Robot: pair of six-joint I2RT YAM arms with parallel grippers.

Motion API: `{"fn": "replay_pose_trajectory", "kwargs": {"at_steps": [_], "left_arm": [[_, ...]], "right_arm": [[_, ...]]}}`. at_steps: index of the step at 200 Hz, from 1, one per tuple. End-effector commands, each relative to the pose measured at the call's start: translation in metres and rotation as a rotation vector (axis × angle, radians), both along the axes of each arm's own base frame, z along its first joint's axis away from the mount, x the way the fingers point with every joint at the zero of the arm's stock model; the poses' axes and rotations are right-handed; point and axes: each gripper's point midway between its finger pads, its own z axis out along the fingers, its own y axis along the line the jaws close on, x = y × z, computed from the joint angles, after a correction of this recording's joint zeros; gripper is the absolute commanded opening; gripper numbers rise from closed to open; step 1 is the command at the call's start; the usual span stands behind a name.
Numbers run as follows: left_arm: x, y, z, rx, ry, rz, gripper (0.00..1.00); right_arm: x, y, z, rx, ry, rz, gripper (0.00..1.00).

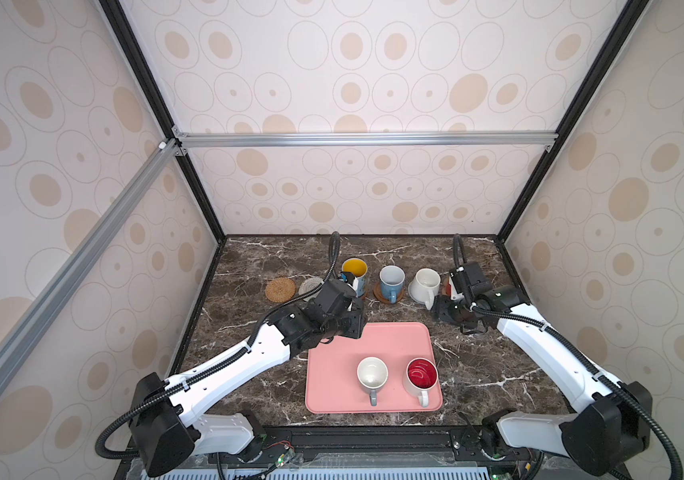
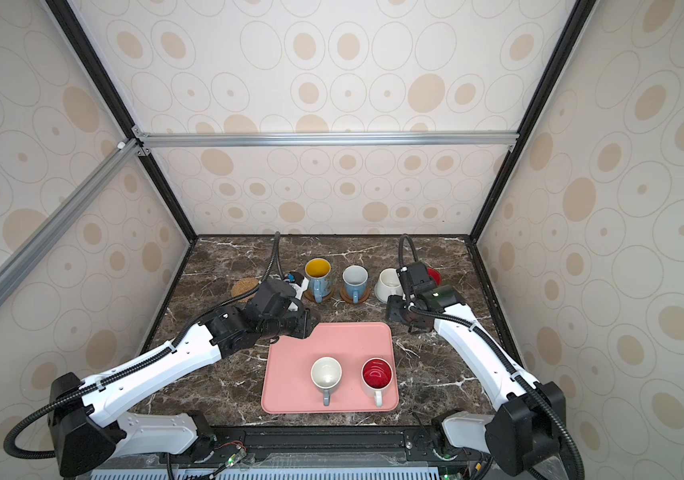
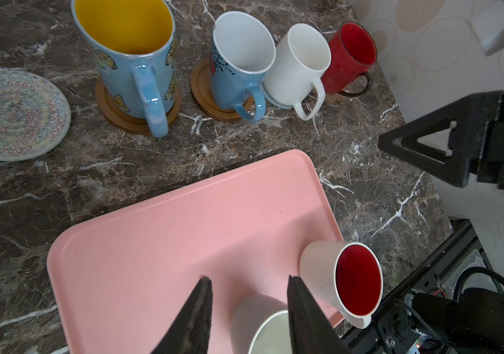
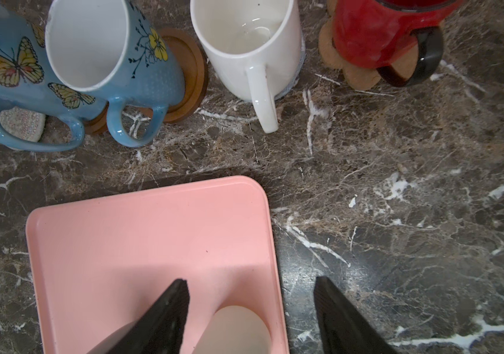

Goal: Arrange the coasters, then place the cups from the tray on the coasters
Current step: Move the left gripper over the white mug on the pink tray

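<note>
Four mugs (image 3: pixel 298 61) stand on coasters (image 3: pixel 198 92) at the back. The pink tray (image 1: pixel 332 353) holds a grey mug (image 1: pixel 372 372) and a red-lined white mug (image 1: pixel 422 374). The left gripper (image 3: pixel 249 279) and right gripper (image 4: pixel 250 279) hover near its far corners, jaws parted, empty.

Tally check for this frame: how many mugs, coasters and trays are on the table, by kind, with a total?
Mugs: 6
Coasters: 6
Tray: 1
Total: 13
</note>
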Motion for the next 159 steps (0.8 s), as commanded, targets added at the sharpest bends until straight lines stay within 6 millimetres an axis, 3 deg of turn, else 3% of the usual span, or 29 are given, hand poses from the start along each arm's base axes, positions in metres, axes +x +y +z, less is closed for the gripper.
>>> {"fn": "replay_pose_trajectory", "kwargs": {"at_steps": [1, 159], "left_arm": [[-0.010, -0.005, -0.011, 0.018, 0.028, -0.003, 0.42], [-0.075, -0.014, -0.022, 0.005, 0.120, -0.030, 0.43]], "right_arm": [[0.001, 0.001, -0.003, 0.005, 0.008, 0.002, 0.69], [-0.019, -0.005, -0.017, -0.051, 0.032, 0.105, 0.68]]}}
